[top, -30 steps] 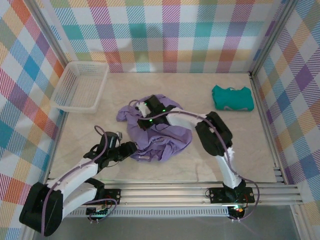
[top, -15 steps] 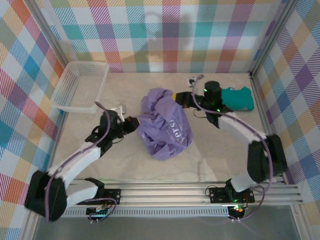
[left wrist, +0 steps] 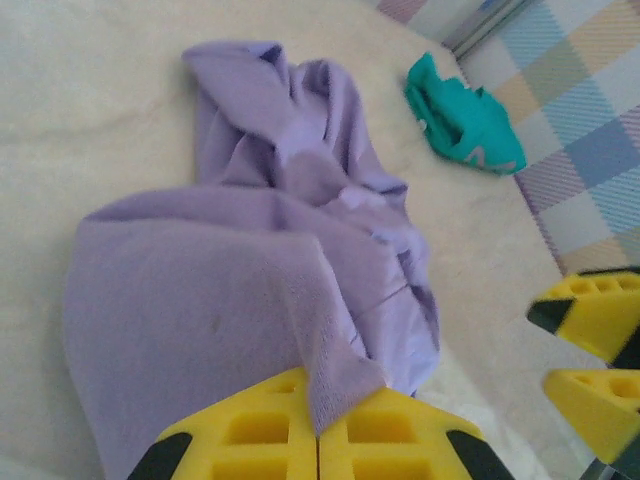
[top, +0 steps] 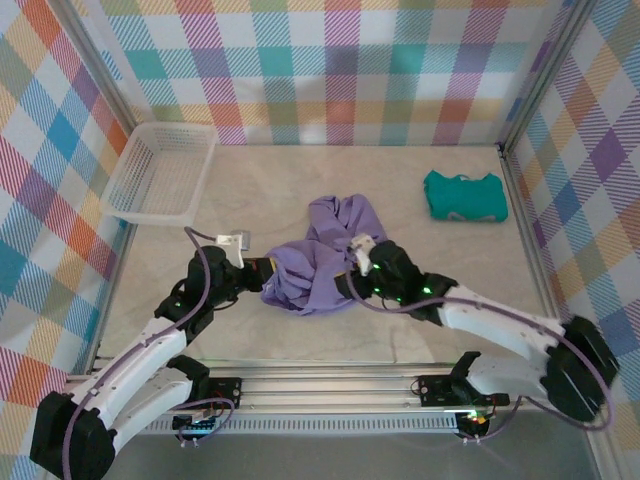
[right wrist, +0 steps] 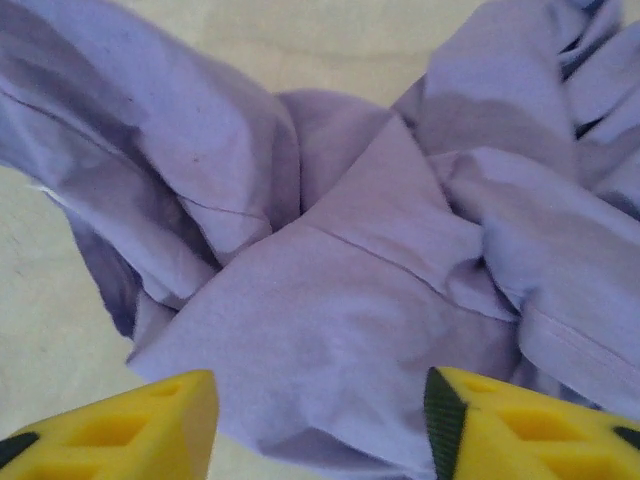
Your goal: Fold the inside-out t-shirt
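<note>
The inside-out t-shirt (top: 325,250) lies as a crumpled lavender heap in the middle of the table. My left gripper (top: 262,272) is at its left edge, shut on a fold of the cloth. In the left wrist view, the yellow fingers (left wrist: 260,435) meet with a lavender flap (left wrist: 345,385) pinched between them. My right gripper (top: 348,280) sits at the heap's near right side. It stands open, and its yellow fingers (right wrist: 150,420) are spread either side of a lavender fold (right wrist: 350,280) without closing on it. The right gripper's fingers (left wrist: 590,345) also appear at the edge of the left wrist view.
A folded teal garment (top: 463,195) lies at the back right, also visible in the left wrist view (left wrist: 460,115). A white mesh basket (top: 160,170) stands at the back left. Plaid walls ring the table, and a metal rail (top: 350,385) runs along the near edge.
The right gripper swung from the back of the table to the heap's near right side and opened, letting the shirt go. The left gripper shut on the shirt's left edge. The heap shifted.
</note>
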Controlling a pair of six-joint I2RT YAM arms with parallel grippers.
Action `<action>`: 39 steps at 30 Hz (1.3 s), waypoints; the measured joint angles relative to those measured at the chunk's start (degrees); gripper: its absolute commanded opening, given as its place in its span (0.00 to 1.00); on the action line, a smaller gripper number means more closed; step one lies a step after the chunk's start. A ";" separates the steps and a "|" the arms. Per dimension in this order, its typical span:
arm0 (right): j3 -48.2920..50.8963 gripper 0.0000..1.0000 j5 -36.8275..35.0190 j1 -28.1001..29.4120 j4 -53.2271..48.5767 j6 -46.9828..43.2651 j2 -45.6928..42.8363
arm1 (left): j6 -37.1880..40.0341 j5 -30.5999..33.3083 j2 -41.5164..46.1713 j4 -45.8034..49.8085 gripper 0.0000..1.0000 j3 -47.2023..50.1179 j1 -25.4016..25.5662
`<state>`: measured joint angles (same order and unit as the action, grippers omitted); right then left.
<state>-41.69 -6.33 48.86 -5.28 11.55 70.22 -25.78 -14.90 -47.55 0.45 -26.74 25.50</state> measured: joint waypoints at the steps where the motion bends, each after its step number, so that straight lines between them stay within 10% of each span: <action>1: -2.19 0.65 0.39 -0.02 0.26 0.26 3.50 | 0.04 -0.04 0.09 0.22 0.00 0.00 0.02; 6: -10.49 0.68 3.98 -0.02 2.99 3.48 19.52 | 0.15 0.04 1.97 1.53 0.00 0.00 0.26; 10: -15.15 0.34 2.91 -0.28 0.20 4.98 25.55 | 0.11 2.19 3.21 3.67 0.00 -0.02 0.35; 20: -0.70 0.03 11.39 -7.67 4.92 6.01 7.06 | -3.48 7.08 3.50 12.17 0.00 1.31 0.76; 28: 4.72 0.00 29.00 -13.09 18.45 7.34 6.47 | -2.27 9.68 1.27 17.81 0.73 0.44 6.01; 39: 5.55 0.00 43.04 -19.26 22.84 6.62 0.76 | 7.54 10.60 -20.55 10.95 0.71 -14.78 14.62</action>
<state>-36.14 36.71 29.61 17.56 18.17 70.98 -18.24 -4.29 -68.10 11.40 -41.52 40.12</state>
